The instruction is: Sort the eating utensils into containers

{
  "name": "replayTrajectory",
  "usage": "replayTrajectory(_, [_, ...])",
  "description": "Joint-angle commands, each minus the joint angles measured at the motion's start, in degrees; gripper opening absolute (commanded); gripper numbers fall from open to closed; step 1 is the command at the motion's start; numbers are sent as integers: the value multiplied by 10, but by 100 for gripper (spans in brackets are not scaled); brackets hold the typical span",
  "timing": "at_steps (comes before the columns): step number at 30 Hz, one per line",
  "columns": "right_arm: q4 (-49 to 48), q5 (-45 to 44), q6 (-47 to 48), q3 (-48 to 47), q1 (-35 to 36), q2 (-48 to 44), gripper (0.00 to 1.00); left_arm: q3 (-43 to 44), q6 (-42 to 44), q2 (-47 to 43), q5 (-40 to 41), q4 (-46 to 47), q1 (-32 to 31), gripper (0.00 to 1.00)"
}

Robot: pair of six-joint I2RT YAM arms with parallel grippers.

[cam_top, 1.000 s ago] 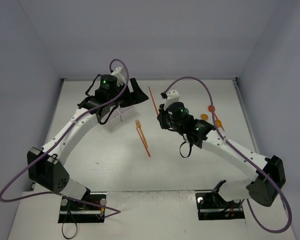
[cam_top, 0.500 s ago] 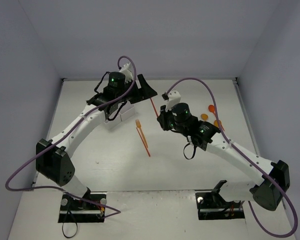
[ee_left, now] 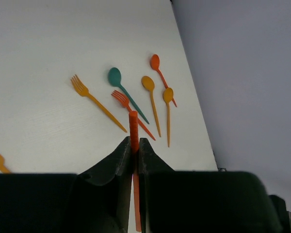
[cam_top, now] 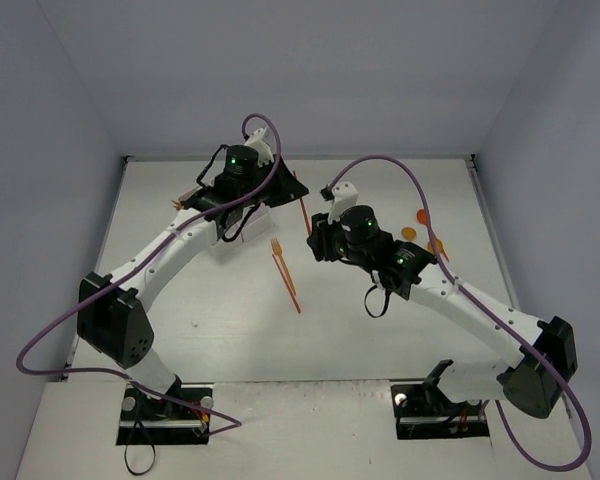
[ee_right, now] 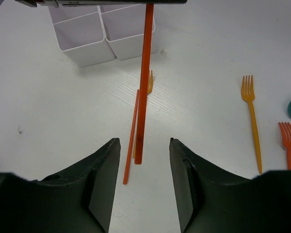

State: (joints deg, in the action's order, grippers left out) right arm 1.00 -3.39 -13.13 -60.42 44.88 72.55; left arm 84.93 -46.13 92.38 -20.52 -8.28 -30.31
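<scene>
My left gripper (ee_left: 134, 141) is shut on a red utensil (ee_left: 133, 126) and holds it by its handle above the table; its head is hidden. In the top view the left gripper's fingers are to the right of the white compartment tray (cam_top: 225, 248), with the red utensil (cam_top: 305, 212) sticking out toward my right gripper (cam_top: 317, 242). In the right wrist view the held utensil (ee_right: 144, 82) hangs down between the open, empty right gripper (ee_right: 144, 145) fingers. Under it an orange fork (ee_right: 150, 82) and a thin red utensil (ee_right: 131, 141) lie on the table.
The tray's compartments (ee_right: 82, 43) stand at the top, left of centre, in the right wrist view. Loose on the table lie an orange fork (ee_left: 97, 102), a teal spoon (ee_left: 115, 76), a red fork (ee_left: 121, 97), a red spoon (ee_left: 155, 61) and two orange spoons (ee_left: 148, 83). The wall lies beyond.
</scene>
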Motion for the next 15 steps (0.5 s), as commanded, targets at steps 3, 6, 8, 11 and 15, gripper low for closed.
replayTrajectory(3, [-37, -17, 5, -11, -7, -1, 61, 51, 113, -30, 110, -1, 11, 0])
replayTrajectory(6, [-36, -18, 6, -4, -14, -6, 71, 81, 199, -20, 176, -29, 25, 0])
replayTrajectory(8, [-36, -17, 6, 4, -20, -13, 72, 103, 253, -9, 234, -37, 30, 0])
replayTrajectory(11, [-34, -12, 4, 19, -25, -23, 73, 130, 350, 15, 323, -1, 38, 0])
replayTrajectory(15, [-31, -7, -5, 31, -32, -29, 73, 139, 447, 54, 378, 96, 59, 0])
